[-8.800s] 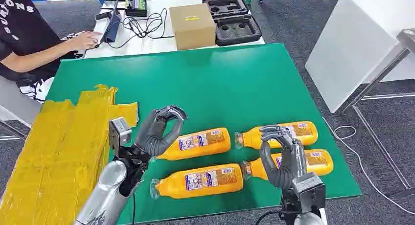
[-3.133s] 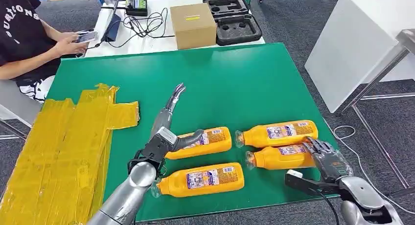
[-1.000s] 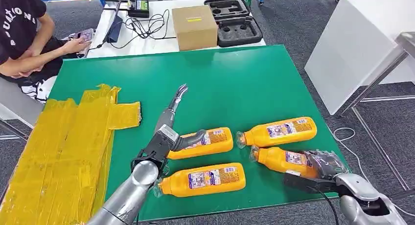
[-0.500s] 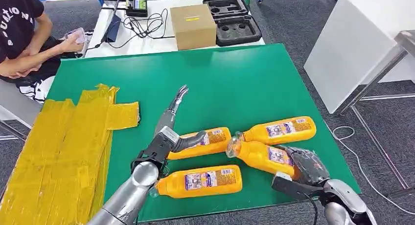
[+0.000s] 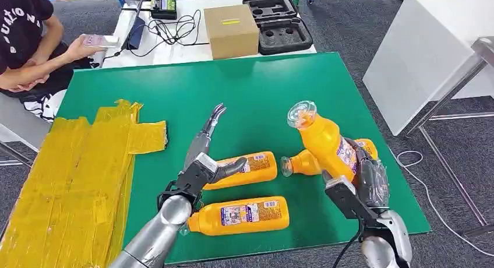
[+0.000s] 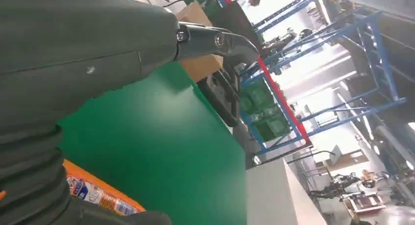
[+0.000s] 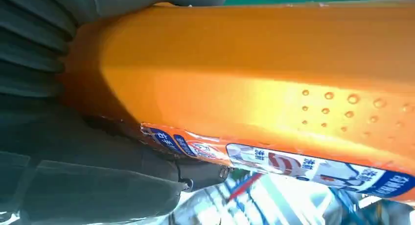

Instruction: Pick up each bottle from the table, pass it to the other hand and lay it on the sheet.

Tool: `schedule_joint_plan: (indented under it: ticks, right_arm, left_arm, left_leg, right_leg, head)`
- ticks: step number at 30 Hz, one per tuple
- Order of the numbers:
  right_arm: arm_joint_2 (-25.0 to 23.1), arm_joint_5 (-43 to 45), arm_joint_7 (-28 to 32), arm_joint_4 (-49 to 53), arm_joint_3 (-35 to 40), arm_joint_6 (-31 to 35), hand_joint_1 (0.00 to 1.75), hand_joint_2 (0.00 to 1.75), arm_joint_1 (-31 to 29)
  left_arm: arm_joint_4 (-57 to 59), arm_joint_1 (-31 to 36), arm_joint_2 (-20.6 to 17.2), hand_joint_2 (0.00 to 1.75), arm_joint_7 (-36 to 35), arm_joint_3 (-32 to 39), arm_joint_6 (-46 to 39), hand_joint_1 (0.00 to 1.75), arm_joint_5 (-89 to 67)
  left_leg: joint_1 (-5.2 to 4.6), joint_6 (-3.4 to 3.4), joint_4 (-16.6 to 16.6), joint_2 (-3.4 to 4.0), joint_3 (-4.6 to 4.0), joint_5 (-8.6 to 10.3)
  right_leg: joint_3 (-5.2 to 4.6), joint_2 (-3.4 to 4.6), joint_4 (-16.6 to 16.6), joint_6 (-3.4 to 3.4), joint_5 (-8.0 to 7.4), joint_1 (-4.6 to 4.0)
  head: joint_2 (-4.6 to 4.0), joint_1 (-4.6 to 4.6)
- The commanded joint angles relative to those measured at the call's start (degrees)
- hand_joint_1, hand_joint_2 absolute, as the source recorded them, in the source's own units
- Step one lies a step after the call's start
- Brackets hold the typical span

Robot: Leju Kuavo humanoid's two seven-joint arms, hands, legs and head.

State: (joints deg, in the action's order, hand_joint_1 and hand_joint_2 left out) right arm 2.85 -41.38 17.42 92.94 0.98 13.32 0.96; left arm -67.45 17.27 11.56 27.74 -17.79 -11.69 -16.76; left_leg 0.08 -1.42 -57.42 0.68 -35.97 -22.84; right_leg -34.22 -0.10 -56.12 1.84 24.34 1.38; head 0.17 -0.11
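- The right robot hand [image 5: 368, 180] grips an orange bottle [image 5: 326, 141] around its lower body and holds it above the green desk [image 5: 274, 99], tilted, with its clear cap end up and pointing toward the desk's middle.
- In the right wrist view the held bottle's label [image 7: 313, 168] shows blue, white and red print; the writing is too small and turned to read.
- Three more orange bottles lie on their sides on the green desk: one [image 5: 306, 162] just behind the held bottle, one [image 5: 247, 169] near the desk's middle, and one [image 5: 239, 215] near the desk's front edge. Their labels are white and blue, and the text is not legible.
- The left robot hand [image 5: 204, 151] is empty, its fingers stretched out wide above the desk, its thumb over the middle bottle.
- A yellow sheet [image 5: 70, 175] covers the desk's left side.
- Beyond the desk's far edge sit a cardboard box [image 5: 231, 30] with a yellow sticker and a black foam tray [image 5: 279, 23].
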Motion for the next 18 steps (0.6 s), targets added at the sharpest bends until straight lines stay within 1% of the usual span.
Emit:
schedule_joint_plan:
  ticks: [1, 2, 4, 5, 6, 7, 9, 12, 16, 18]
  right_arm:
    - [-6.29, 3.55, 3.81, -4.21, 2.48, 5.73, 1.75, 1.75, -2.59]
    - [-6.72, 3.99, 4.36, -4.71, 3.21, 6.19, 1.75, 1.75, -2.88]
    - [-6.84, 4.05, 5.5, -7.58, 6.22, 8.13, 1.75, 1.75, -4.72]
    - [-7.12, 4.0, 5.64, -8.86, 6.74, 8.79, 1.75, 1.75, -5.54]
    - [-6.55, 4.08, 5.49, -10.65, 8.51, 9.05, 1.75, 1.75, -6.62]
    - [-6.49, 3.47, 5.84, -12.9, 9.85, 10.81, 1.75, 1.75, -7.75]
    - [-6.64, 3.52, 6.04, -15.42, 11.25, 12.14, 1.75, 1.75, -9.21]
    - [-6.79, 3.61, 6.04, -15.71, 12.36, 12.82, 1.75, 1.75, -9.26]
    - [-6.23, 4.1, 5.97, -15.31, 13.11, 13.17, 1.75, 1.75, -8.9]
    - [-6.18, 4.41, 6.08, -15.6, 13.58, 13.04, 1.75, 1.75, -9.08]
  left_arm:
    - [-0.33, 0.86, -1.47, 1.75, -2.16, -1.49, 17.1, 0.0, 11.83]
    - [-0.59, 1.19, -1.66, 1.75, -3.02, -1.84, 19.21, 0.0, 13.3]
    - [-0.25, 2.61, -1.43, 1.75, -7.82, -2.59, 30.72, 0.0, 24.07]
    - [-0.46, 3.09, -1.45, 1.75, -8.27, -2.82, 30.81, 0.0, 24.5]
    - [0.15, 4.31, -1.47, 1.75, -9.93, -3.84, 34.92, 0.0, 28.78]
    - [0.06, 5.54, -1.18, 1.75, -11.53, -4.79, 36.06, 0.0, 30.94]
    - [-0.24, 7.14, -0.49, 1.75, -13.7, -6.13, 36.57, 0.0, 32.9]
    - [-0.84, 8.38, -0.04, 1.75, -15.16, -8.0, 36.39, 0.0, 34.04]
    - [-1.58, 9.13, -0.27, 1.75, -15.84, -10.0, 35.33, 0.0, 34.77]
    - [-1.6, 9.25, -0.43, 1.75, -15.91, -10.59, 35.0, 0.0, 35.07]
  left_leg:
    - [0.06, 0.07, 0.0, 0.09, 0.1, -0.06]
    - [0.1, 0.11, -0.01, 0.12, 0.21, -0.12]
    - [0.12, 0.12, -0.01, 0.11, 0.25, -0.13]
    - [0.07, 0.08, 0.01, 0.11, 0.15, -0.07]
    - [0.13, 0.11, -0.04, 0.18, 0.21, -0.13]
    - [0.11, 0.1, -0.03, 0.18, 0.14, -0.09]
    - [0.16, 0.12, -0.07, 0.19, 0.16, -0.1]
    - [0.12, 0.1, -0.07, 0.02, 0.12, -0.05]
    - [0.09, 0.09, -0.02, -0.05, 0.12, 0.0]
    - [0.09, 0.1, -0.03, 0.02, 0.15, -0.03]
  right_leg:
    - [0.07, 0.13, 0.04, -0.1, 0.0, -0.07]
    - [0.18, 0.18, 0.05, -0.15, 0.04, -0.11]
    - [0.22, 0.18, 0.06, -0.17, 0.04, -0.12]
    - [0.12, 0.15, 0.04, -0.12, 0.0, -0.07]
    - [0.18, 0.24, 0.05, -0.17, 0.01, -0.13]
    - [0.12, 0.23, 0.05, -0.13, -0.02, -0.12]
    - [0.13, 0.25, 0.03, -0.17, -0.03, -0.16]
    - [0.13, 0.08, 0.01, -0.14, 0.01, -0.13]
    - [0.15, -0.01, 0.04, -0.12, 0.03, -0.1]
    - [0.17, 0.06, 0.03, -0.12, 0.04, -0.09]
  head:
    - [0.0, 0.0]
    - [0.0, 0.0]
    - [0.0, 0.02]
    - [0.0, 0.0]
    - [0.0, 0.02]
    - [0.0, 0.02]
    - [0.0, 0.0]
    - [0.0, 0.0]
    - [0.0, 0.02]
    - [0.0, 0.0]
